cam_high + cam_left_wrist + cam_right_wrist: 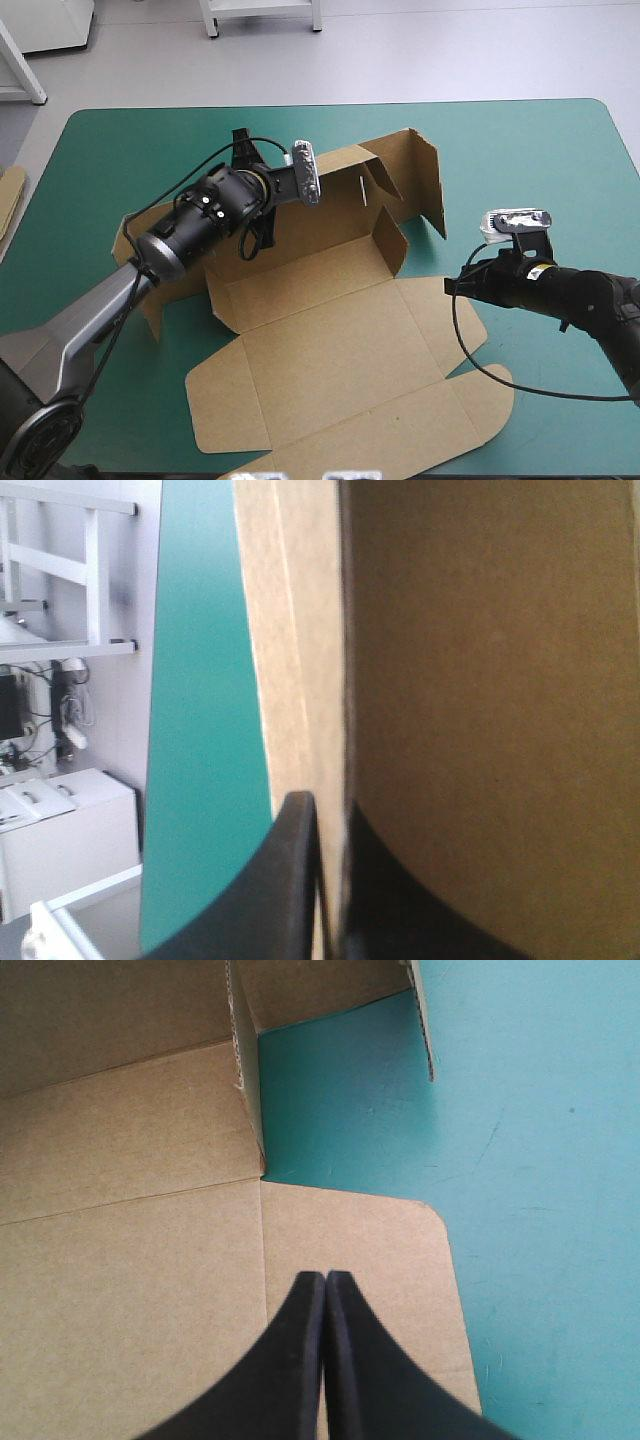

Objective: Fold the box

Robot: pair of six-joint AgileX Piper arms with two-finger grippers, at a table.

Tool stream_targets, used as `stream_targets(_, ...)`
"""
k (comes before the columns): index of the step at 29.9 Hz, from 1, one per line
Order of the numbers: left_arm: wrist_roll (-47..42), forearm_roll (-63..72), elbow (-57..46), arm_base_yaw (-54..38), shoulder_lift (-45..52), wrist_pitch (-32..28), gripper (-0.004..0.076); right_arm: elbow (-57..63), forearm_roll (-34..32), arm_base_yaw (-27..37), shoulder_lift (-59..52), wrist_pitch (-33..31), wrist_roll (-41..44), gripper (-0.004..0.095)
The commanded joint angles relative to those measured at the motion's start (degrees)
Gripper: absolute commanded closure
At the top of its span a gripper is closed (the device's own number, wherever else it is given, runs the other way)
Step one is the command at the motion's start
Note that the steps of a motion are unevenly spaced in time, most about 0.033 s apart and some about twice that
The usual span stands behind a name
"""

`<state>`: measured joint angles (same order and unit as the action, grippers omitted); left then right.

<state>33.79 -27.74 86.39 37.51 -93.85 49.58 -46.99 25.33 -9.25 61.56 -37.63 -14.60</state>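
The brown box (330, 340) lies open in the middle of the teal-green cover, its lid panel flat toward the near edge and its back wall (330, 190) raised. My left gripper (283, 188) is at the top edge of that back wall. In the left wrist view the left gripper (335, 825) is all but shut, with the brown board (480, 680) between its fingers. My right gripper (455, 285) hovers at the box's right side. In the right wrist view the right gripper (326, 1278) is shut and holds nothing, over a rounded side flap (370, 1250).
A raised end flap (425, 180) stands at the box's far right corner. An edge of more board (10, 195) shows at the table's left edge. Bare teal-green cover (560, 170) stretches to the right of the box.
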Motion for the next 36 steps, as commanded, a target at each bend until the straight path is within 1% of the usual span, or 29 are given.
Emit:
stream_targets(1,-9.3,-5.4,-2.3,4.4,1.9,0.1,0.0733,-2.1,1.3,0.0,-1.5,1.8,-0.6,0.0927)
stream_targets(3,-11.7,-7.4,-2.7,6.0,2.0,0.5,0.0732,-2.1,1.5,0.0,-1.5,1.1,-0.6,0.0927)
stream_targets(8,-12.1,-7.1,-3.7,8.0,3.0,1.5,0.0733,-2.1,4.3,-0.1,-2.3,0.4,-3.5,0.0925)
stream_targets(16,-12.6,-6.9,-11.7,8.3,6.7,1.3,0.0733,-4.6,5.4,-0.3,-2.4,-0.3,-4.2,0.0925)
stream_targets(21,-14.6,-6.4,-13.7,8.4,8.1,0.4,0.0733,-12.3,5.5,-0.3,1.8,-2.2,-4.2,0.0925)
stream_targets(27,-14.8,-6.3,-17.5,10.1,8.1,-0.8,0.0733,-23.4,5.6,-0.3,9.9,-4.7,-4.2,0.0925)
stream_targets(31,-17.9,-8.3,-17.8,10.1,8.1,-1.2,0.0732,-31.7,5.9,-0.3,15.1,-6.6,-4.2,0.0925)
stream_targets(36,-18.6,-9.1,-17.8,10.1,8.1,-1.9,0.0733,-42.8,6.6,-0.3,22.9,-9.8,-3.1,0.0925)
